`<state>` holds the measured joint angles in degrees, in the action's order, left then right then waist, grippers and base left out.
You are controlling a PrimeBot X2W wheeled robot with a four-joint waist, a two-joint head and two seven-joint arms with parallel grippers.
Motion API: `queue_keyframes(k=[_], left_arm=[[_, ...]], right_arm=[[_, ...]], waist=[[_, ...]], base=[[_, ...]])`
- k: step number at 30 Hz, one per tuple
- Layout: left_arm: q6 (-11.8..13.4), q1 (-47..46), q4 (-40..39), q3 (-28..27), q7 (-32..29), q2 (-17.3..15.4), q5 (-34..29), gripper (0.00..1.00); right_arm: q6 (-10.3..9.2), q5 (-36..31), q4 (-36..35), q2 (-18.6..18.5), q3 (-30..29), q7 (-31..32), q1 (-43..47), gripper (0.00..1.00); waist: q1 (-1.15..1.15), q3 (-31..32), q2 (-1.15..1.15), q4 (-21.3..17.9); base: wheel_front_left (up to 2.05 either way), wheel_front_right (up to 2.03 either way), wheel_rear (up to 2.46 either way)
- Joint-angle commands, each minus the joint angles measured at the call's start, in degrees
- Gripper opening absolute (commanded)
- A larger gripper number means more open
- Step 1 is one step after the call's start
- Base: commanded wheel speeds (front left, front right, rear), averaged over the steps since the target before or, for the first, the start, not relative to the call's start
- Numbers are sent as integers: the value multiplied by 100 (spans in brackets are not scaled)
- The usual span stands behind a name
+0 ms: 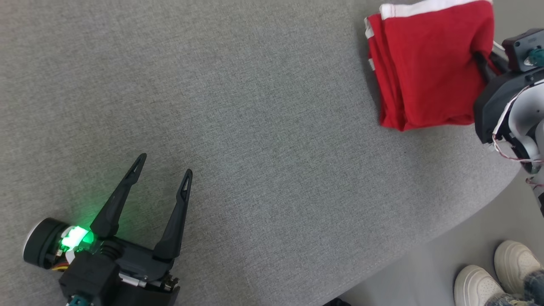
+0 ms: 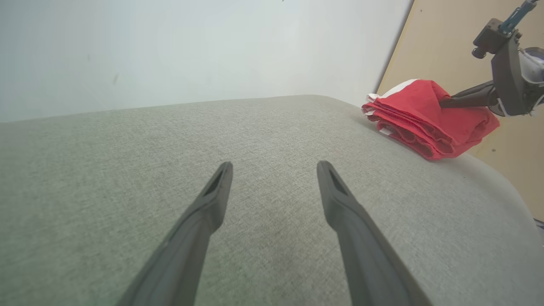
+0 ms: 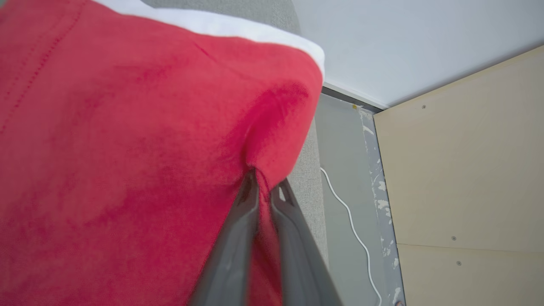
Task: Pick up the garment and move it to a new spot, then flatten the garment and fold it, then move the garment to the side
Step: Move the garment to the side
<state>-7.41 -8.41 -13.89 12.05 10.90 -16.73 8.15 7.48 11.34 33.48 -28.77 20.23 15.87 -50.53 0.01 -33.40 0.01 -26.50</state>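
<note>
Red folded garment (image 1: pixel 425 63), edge pinched in right gripper (image 3: pixel 265 185)

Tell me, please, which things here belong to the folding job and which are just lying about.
Job: garment, folded; right claw, shut on its edge; left claw, open above the table.
Lying about: a person's shoes; cable on the floor; panel.

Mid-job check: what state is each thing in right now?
garment: folded in layers, lying near the far right edge of the table, one edge pinched.
right gripper: shut on garment.
left gripper: open, holding nothing, over bare table.
person's shoes: on the floor beside the table.
</note>
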Motion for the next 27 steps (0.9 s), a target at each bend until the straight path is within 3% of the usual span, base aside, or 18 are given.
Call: queue_keyframes(k=[1,21,23,27], left_arm=[[-3,34,-35,-1,-37,-56,-43,100],[82,-95,-167,114,-68,-88,18,100],[88,-82,-118,121,-33,-72,44,100],[98,-95,-56,150,22,-40,67,100]], right_arm=[[1,-80,52,15,-66,-114,-90,0],[0,-792,769,-26,-637,-1537,-376,0],[0,-930,802,-13,-650,-1701,-429,100],[0,-1074,860,9,-720,-1793,-434,100]], waist=[[-1,-132,-1,-94],[-1,-145,-1,172],[-1,-125,-1,223],[-1,-75,-1,286]], base=[[0,0,0],[0,0,0],[0,0,0],[0,0,0]])
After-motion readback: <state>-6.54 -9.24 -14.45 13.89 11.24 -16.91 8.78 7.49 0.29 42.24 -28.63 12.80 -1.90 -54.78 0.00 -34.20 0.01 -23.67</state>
